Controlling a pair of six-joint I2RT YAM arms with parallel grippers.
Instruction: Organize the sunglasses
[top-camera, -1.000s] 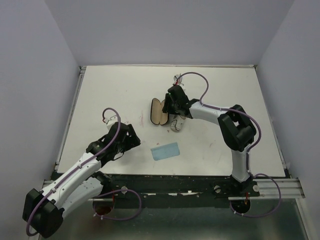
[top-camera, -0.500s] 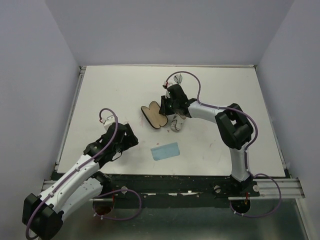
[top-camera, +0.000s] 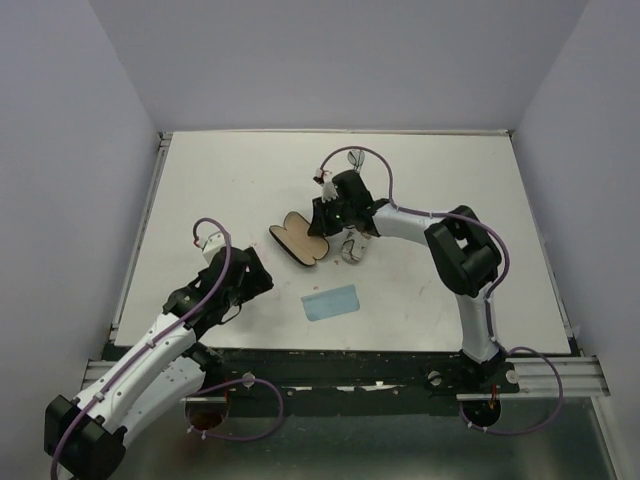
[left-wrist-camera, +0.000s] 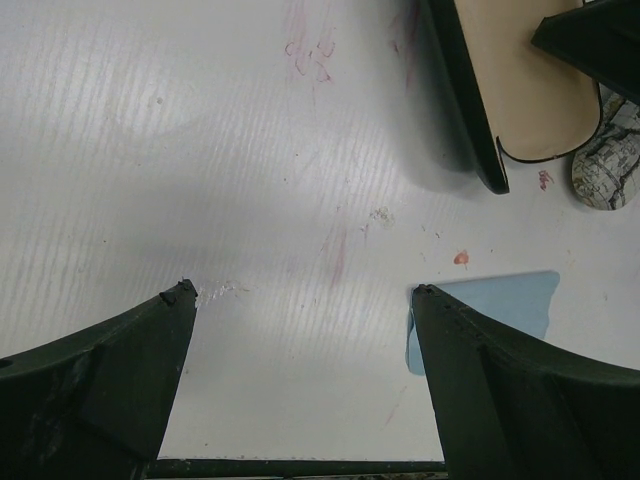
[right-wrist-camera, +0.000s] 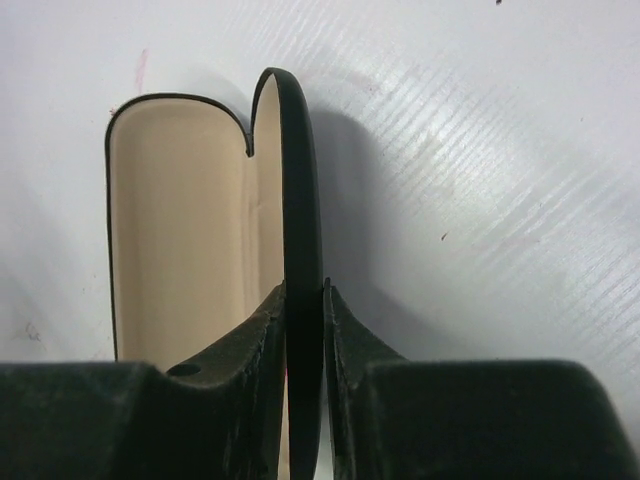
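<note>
I can make out a pair of sunglasses near the back middle of the table. My right gripper (top-camera: 322, 216) is shut on the raised edge of the open black hard case (top-camera: 298, 238), which lies on the table with its tan lining up. In the right wrist view the gripper (right-wrist-camera: 305, 292) pinches the thin black wall (right-wrist-camera: 300, 180) beside the tan lining (right-wrist-camera: 180, 220). My left gripper (top-camera: 258, 282) is open and empty, low over the table near the front left. In its wrist view the gripper (left-wrist-camera: 300, 295) spans bare table, and the case (left-wrist-camera: 520, 90) lies ahead to the right.
A patterned soft pouch (top-camera: 352, 248) lies just right of the case and shows in the left wrist view (left-wrist-camera: 610, 165). A light blue cloth (top-camera: 332, 302) lies near the front middle, by the left gripper's right finger (left-wrist-camera: 500, 300). Purple cables loop above both arms.
My right gripper has dragged and turned the case to the left, so that it now lies slantwise. My left arm has drawn back a little to the left.
</note>
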